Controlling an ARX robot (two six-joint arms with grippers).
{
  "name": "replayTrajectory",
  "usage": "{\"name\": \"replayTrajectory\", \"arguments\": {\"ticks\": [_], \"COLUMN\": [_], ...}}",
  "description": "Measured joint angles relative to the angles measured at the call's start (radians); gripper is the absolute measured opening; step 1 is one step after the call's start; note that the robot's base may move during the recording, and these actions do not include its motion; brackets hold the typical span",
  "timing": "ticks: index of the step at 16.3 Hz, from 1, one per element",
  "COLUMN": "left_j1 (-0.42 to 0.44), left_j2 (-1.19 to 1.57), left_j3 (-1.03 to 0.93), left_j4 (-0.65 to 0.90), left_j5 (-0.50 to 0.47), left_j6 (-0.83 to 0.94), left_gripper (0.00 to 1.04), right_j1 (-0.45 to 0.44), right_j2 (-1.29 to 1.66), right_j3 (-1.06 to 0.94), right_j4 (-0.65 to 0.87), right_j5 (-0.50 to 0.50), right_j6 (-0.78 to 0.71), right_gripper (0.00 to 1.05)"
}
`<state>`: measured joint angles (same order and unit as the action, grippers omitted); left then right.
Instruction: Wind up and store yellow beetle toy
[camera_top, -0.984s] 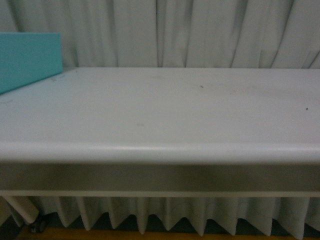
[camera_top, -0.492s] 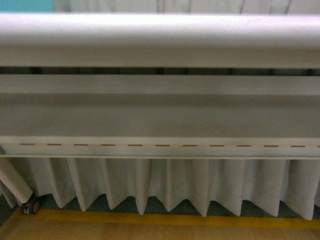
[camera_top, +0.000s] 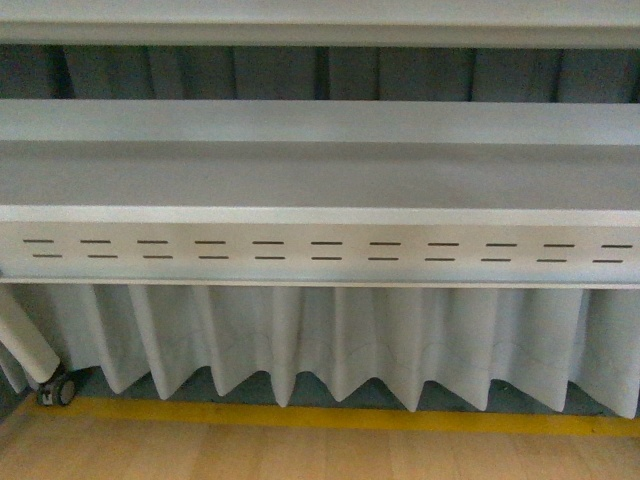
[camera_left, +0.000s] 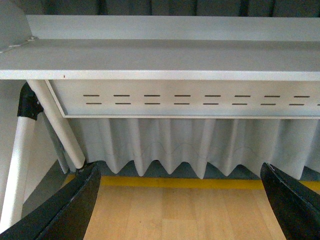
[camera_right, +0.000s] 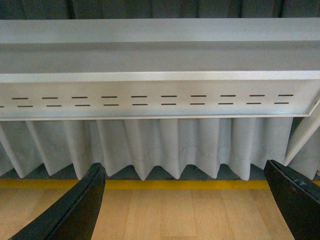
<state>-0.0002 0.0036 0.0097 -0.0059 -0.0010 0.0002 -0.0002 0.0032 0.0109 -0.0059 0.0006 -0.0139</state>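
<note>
No yellow beetle toy in any view. Left gripper (camera_left: 180, 200) and right gripper (camera_right: 182, 200) both spread wide, empty. Risk: blind upward reach striking the slotted rail (camera_top: 320, 250) at twelve o'clock. Open wooden floor (camera_top: 320, 455) toward six, past the curtain (camera_top: 330, 340).

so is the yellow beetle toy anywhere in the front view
No, the front view shows only the slotted white panel, the pleated curtain and the wood floor.
</note>
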Motion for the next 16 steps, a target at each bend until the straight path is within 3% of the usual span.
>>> {"name": "replayTrajectory", "arguments": {"ticks": [16], "left_j1": [0.000], "left_j2": [0.000], "left_j3": [0.000], "left_j4": [0.002], "left_j5": [0.000], "left_j6": [0.000], "left_gripper": [0.98], "right_j1": [0.000], "right_j2": [0.000], "right_j3": [0.000], "right_j4": [0.002], "right_j5": [0.000], "right_j6": [0.000], "right_gripper": [0.98]}}
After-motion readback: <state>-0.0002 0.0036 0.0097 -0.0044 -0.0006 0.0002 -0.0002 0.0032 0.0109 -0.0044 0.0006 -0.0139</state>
